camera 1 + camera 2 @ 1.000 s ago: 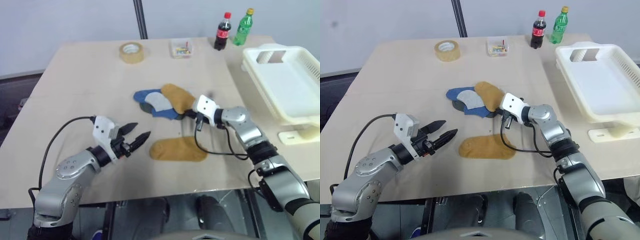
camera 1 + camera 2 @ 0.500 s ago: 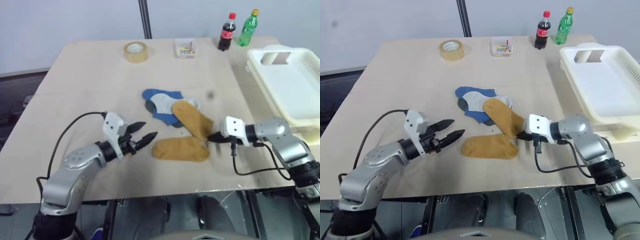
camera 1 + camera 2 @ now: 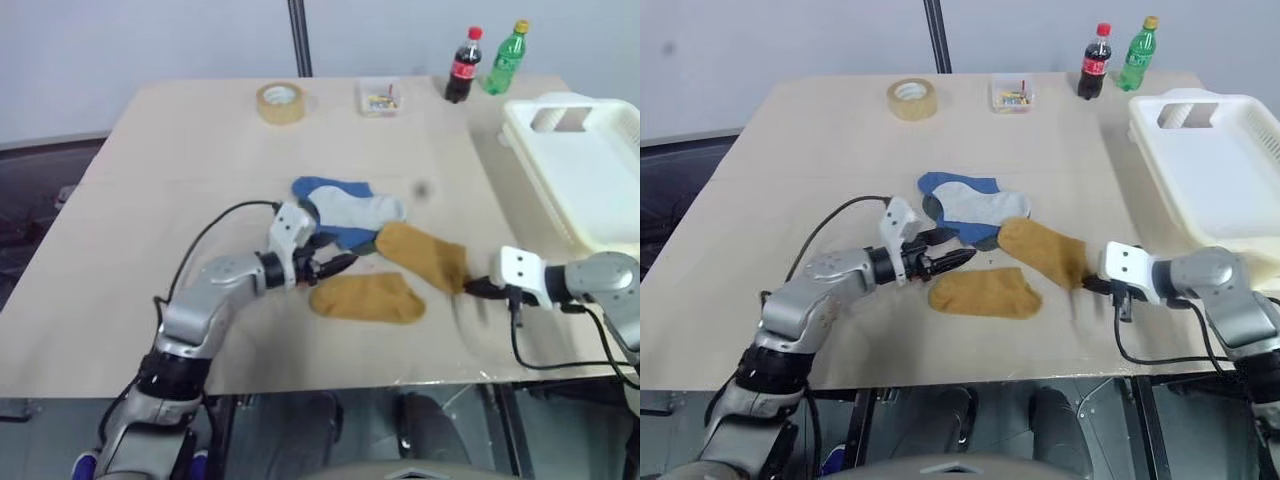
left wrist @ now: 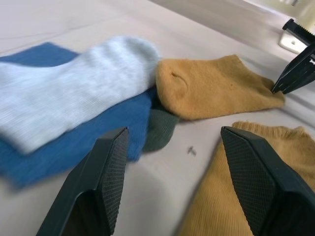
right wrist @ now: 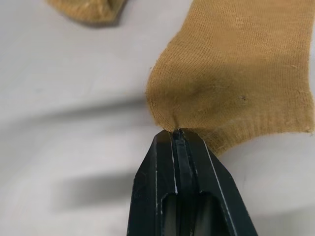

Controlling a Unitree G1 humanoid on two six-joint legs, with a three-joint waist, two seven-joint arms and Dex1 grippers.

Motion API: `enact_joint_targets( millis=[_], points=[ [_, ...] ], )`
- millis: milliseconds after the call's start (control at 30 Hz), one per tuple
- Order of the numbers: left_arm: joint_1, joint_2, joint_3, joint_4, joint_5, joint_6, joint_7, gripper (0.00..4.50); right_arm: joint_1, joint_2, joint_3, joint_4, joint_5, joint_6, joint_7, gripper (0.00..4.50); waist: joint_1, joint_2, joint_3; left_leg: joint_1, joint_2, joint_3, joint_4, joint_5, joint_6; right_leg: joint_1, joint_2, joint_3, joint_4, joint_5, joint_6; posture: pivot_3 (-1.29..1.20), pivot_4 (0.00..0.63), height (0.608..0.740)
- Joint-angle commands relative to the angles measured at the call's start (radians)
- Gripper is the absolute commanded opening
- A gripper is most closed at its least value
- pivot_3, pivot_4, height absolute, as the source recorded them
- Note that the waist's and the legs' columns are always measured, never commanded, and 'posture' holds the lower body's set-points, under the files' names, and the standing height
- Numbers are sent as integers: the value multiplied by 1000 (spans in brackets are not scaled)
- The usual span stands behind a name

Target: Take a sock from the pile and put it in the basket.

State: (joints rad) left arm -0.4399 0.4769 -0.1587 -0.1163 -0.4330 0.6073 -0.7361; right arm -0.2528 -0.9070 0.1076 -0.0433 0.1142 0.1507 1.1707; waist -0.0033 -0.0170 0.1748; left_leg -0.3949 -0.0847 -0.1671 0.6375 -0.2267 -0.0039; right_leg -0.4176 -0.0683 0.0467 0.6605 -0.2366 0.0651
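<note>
One mustard sock [image 3: 422, 255] is pinched by its edge in the shut right gripper [image 3: 470, 287], its length trailing from the fingertips toward the pile [image 3: 345, 212], with the basket [image 3: 590, 170] off behind that gripper, while the left gripper [image 3: 335, 265] gapes empty at the pile.

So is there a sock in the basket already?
No, the white basket is bare inside, and the right pincer is pinching a yellow sock down on the table.
</note>
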Motion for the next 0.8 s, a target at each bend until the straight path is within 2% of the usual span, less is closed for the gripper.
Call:
enact_joint_targets(
  millis=[33, 67, 133, 167, 300, 467, 567, 800],
  points=[
    [-73, -47, -29, 49, 4, -1, -36, 3584, 24, 11, -91, -72, 77, 58, -38, 574, -3, 0, 0, 0, 0, 0, 0, 0, 0, 0, 0, 0, 0, 0, 0, 0, 150, 740],
    [-87, -59, -33, 62, 3, 5, -45, 3722, 32, 19, -108, -87, 91, 71, -52, 860, -4, 0, 0, 0, 0, 0, 0, 0, -1, 0, 0, 0, 0, 0, 0, 0, 150, 740],
    [-133, -95, -61, 124, 52, -28, -28, 4470, 49, 41, -158, -139, 136, 157, -110, 1809, -6, 0, 0, -1, 0, -1, 1, 1, -1, 0, 0, -1, 0, 0, 0, 0, 150, 740],
    [-154, -111, -75, 157, 79, -53, -23, 4500, 57, 50, -178, -166, 160, 217, -136, 2100, -6, 0, 0, -1, 0, -1, 1, 1, -1, 0, 0, -1, 0, 0, 0, 0, 150, 740],
    [-227, -180, -107, 296, 149, -92, -2, 4500, 56, 126, -230, -223, 185, 408, -312, 2100, -7, 0, 0, -1, -1, -2, 2, 1, -1, 1, 0, -1, 0, 0, 0, 0, 150, 740],
    [-278, -256, -122, 441, 217, -150, 20, 4500, 39, 215, -208, -235, 166, 514, -454, 2100, -6, 0, 0, -1, -1, -2, 2, 1, -1, 1, 0, -1, 1, 0, 1, 0, 150, 740],
    [-283, -275, -127, 472, 238, -177, 2, 3798, 46, 216, -198, -253, 173, 546, -464, 2185, -6, 0, 0, -1, -2, -2, 2, 1, -1, 1, -1, -1, 1, 0, 1, 0, 150, 740],
    [-258, -287, -123, 463, 259, -202, -26, 445, 109, 179, -221, -335, 216, 599, -446, 2185, -7, 0, 0, -2, -2, -3, 2, 1, -1, 1, -1, -2, 0, 0, 1, 0, 150, 740]
  ],
)
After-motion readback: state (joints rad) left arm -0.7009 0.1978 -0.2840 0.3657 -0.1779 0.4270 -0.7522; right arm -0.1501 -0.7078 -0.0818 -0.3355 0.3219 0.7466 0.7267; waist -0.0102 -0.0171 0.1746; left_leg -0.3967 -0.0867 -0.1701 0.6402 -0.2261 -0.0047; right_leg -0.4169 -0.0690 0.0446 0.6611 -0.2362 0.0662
